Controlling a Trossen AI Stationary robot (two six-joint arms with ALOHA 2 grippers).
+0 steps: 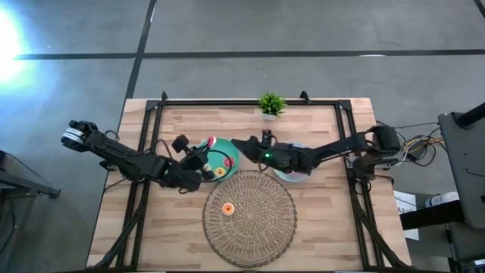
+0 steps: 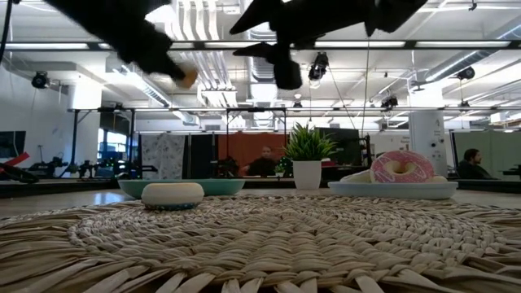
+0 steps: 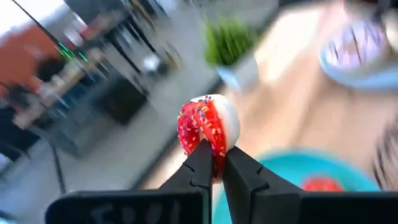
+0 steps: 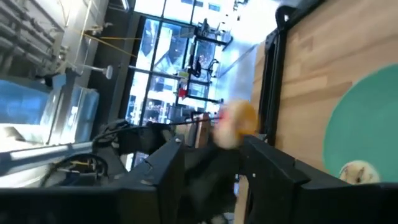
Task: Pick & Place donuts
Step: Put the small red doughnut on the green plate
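Wicker mat foremost, left hand clamping red donut.

From overhead we look straight down on the whole table and both arms. Our low camera sits at mat level, so the wicker mat fills its foreground, facing the plant and the room behind. Each wrist camera peers close past its own fingers. The plant and mat show in both high and low views.
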